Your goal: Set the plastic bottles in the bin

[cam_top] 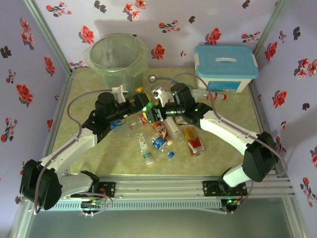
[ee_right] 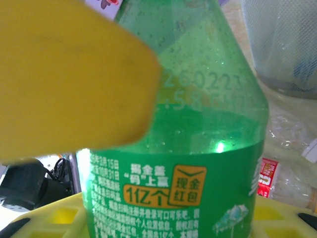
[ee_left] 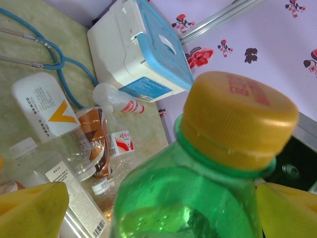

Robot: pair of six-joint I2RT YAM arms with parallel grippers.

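Note:
A green plastic bottle (cam_top: 147,105) with a yellow cap (ee_left: 237,119) hangs above the table's middle, between both grippers. My right gripper (ee_right: 163,163) is shut on its labelled body, one yellow finger (ee_right: 69,74) on each side. My left gripper (ee_left: 163,208) stands open around the bottle's shoulder, a gap showing beside its left finger (ee_left: 29,208). Several more plastic bottles (cam_top: 163,134) lie scattered below, among them an amber one with a red label (cam_top: 194,141) and a white-labelled one (ee_left: 47,106). The bin (cam_top: 119,59) stands at the far left, its wall also in the right wrist view (ee_right: 282,44).
A white box with a light-blue lid (cam_top: 227,67) sits at the far right. A stethoscope with blue tubing (ee_left: 64,59) lies between box and bin. Flowered walls close in the table on three sides.

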